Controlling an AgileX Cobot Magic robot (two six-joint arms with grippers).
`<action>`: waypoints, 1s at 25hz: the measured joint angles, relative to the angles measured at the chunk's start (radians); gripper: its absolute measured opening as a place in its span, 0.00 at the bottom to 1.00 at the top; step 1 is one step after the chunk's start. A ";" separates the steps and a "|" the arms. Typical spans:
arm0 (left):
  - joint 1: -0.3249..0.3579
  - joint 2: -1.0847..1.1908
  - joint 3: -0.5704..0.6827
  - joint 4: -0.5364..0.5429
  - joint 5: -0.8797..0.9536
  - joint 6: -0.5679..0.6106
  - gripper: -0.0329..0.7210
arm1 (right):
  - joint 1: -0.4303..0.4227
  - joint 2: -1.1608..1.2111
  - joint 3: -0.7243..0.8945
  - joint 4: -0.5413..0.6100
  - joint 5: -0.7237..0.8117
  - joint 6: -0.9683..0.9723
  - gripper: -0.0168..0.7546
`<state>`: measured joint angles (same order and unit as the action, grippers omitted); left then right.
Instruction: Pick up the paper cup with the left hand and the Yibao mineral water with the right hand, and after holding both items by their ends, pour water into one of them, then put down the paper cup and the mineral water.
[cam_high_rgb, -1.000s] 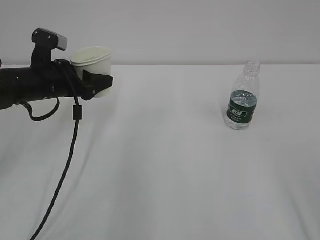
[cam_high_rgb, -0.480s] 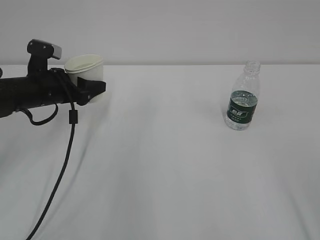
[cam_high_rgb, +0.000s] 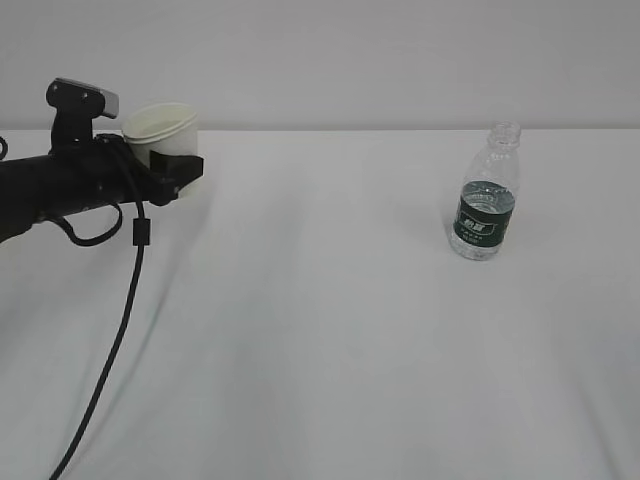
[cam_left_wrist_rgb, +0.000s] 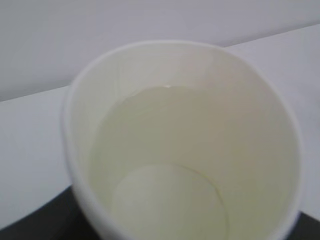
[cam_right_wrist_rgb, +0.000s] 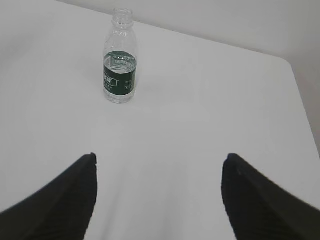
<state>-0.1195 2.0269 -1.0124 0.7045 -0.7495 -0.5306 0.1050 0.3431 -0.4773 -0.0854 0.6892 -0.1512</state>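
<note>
My left gripper is shut on the white paper cup at the far left of the table and holds it upright. The cup's lower part shows below the fingers, but I cannot tell whether it touches the table. In the left wrist view the cup fills the frame, and a faint liquid line shows on its cream inside. The Yibao mineral water stands upright and uncapped at the right, part full. My right gripper is open and empty, well short of the bottle, and out of the exterior view.
The white table runs to a pale wall behind. The left arm's black cable hangs down across the table's left front. The table's right edge shows in the right wrist view.
My left arm has drawn back to the left with the cup and sits slightly lower. The bottle has not moved.
</note>
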 joint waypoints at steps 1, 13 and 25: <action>0.000 0.007 0.000 -0.015 -0.002 0.009 0.64 | 0.000 0.000 0.000 0.002 0.000 0.000 0.78; 0.000 0.088 0.000 -0.129 -0.047 0.090 0.63 | 0.000 0.000 0.000 0.010 0.000 0.000 0.78; 0.000 0.148 0.000 -0.243 -0.105 0.177 0.63 | 0.000 0.000 0.000 0.010 0.000 0.002 0.78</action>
<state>-0.1195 2.1748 -1.0124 0.4620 -0.8545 -0.3533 0.1050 0.3431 -0.4773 -0.0753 0.6892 -0.1494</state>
